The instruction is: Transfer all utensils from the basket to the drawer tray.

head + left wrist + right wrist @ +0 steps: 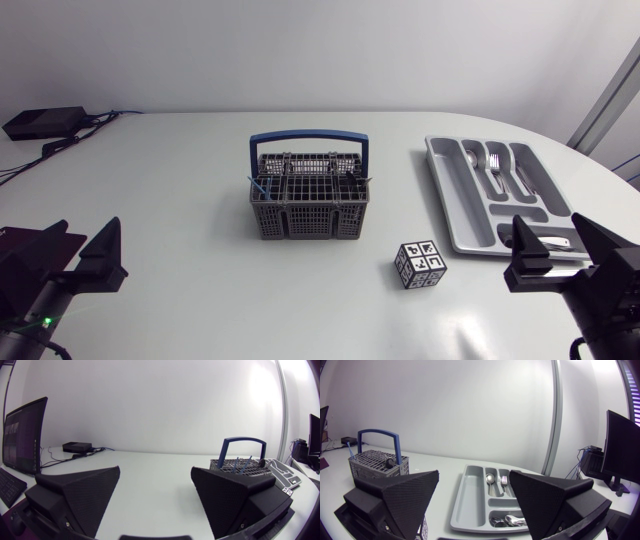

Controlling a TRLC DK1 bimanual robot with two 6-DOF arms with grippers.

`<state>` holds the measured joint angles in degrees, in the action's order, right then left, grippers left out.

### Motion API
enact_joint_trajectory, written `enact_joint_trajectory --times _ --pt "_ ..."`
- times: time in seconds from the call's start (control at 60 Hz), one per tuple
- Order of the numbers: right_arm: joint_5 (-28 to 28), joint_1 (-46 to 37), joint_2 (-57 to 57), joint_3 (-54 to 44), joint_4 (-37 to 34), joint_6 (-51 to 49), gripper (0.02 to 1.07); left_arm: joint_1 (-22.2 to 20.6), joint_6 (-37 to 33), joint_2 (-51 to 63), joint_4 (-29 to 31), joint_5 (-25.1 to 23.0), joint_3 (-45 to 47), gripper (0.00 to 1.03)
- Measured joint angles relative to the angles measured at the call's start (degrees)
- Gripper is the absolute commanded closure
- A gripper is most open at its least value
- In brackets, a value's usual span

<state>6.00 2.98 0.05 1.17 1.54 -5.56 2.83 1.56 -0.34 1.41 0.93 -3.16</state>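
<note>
Currently: grey mesh basket with blue arched handle (308,205) frame centre, handle spanning left-right. Grey plastic drawer tray (452,200) right, long axis upper-left to lower-right. Left gripper (155,475), right gripper (474,477): fingers apart, empty.

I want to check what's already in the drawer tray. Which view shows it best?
Head view: it looks down into the drawer tray. The right wrist view's own gripper hides part; the left wrist view shows only a sliver.

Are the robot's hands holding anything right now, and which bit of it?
Nothing is held. The left jaws and the right jaws both stand wide open with nothing between them. The basket stands by itself in the middle of the table.
</note>
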Motion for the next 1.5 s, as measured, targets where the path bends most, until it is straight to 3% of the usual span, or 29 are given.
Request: enact_joint_trajectory --times 0.2,0.35,0.533,0.783,0.917,1.083,1.25,1.5 --pt "0.0 1.8 10.0 6.0 2.0 0.0 0.07 -0.5 1.1 2.9 1.3 0.0 -4.4 0.04" --pt "0.3 3.7 19.3 10.8 3.9 0.0 0.07 -1.2 3.0 12.3 1.7 0.0 -11.1 0.06" --pt "4.4 12.2 29.3 15.5 4.3 0.9 0.07 -3.8 6.0 24.2 4.0 0.0 -18.5 0.09" --pt "6.5 24.2 42.5 23.4 2.8 4.2 0.07 -8.5 6.7 43.5 14.1 0.0 -30.9 0.12" --pt "7.3 29.9 51.2 29.8 -1.6 5.0 0.07 -10.4 0.2 51.9 19.6 -0.3 -36.9 0.11" --pt "5.2 33.3 62.7 38.5 -7.4 3.9 0.07 -10.5 -6.0 57.9 22.3 -8.0 -40.9 0.11" --pt "-4.0 33.9 70.3 45.2 -12.8 -2.4 0.07 -9.3 -8.6 61.7 22.2 -17.2 -41.6 0.11" --pt "-13.5 34.9 80.6 50.1 -11.2 -6.5 0.07 -7.3 -12.0 64.2 16.6 -25.4 -41.6 0.11"
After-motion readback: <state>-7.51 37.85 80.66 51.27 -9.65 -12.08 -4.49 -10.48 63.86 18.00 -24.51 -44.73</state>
